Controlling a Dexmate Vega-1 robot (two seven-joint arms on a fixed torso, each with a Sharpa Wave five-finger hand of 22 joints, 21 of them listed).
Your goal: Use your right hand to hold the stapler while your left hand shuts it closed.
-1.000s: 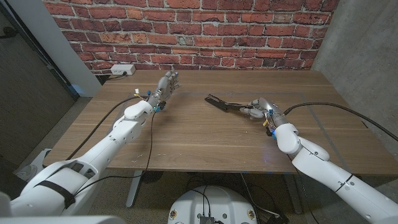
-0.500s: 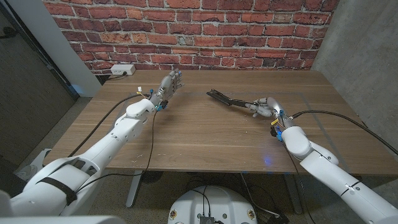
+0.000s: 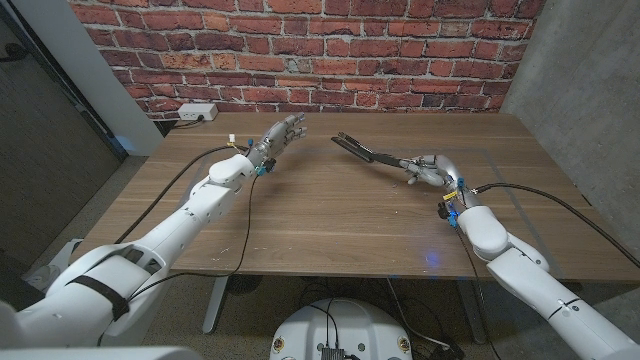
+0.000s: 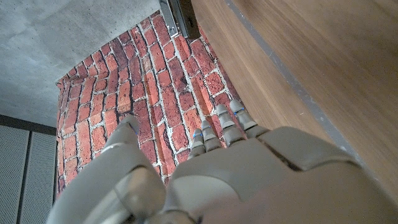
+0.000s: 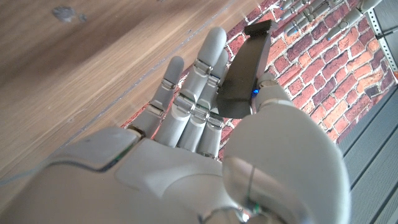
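left arm reached farther out, right hand rose and turned, right hand (image 3: 430, 168) fingers gripping open stapler (image 3: 362, 151); left hand (image 3: 280, 134) fingers spread, empty

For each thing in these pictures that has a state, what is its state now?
Black metal stapler: open, lifted off the table, held by the right hand.
Right hand: grips the stapler's rear end.
Left hand: raised, fingers spread, holds nothing, apart from the stapler.
White wall socket box: a cable is plugged in.

left hand (image 3: 281, 132) raised, fingers spread, right hand (image 3: 432, 169) gripping
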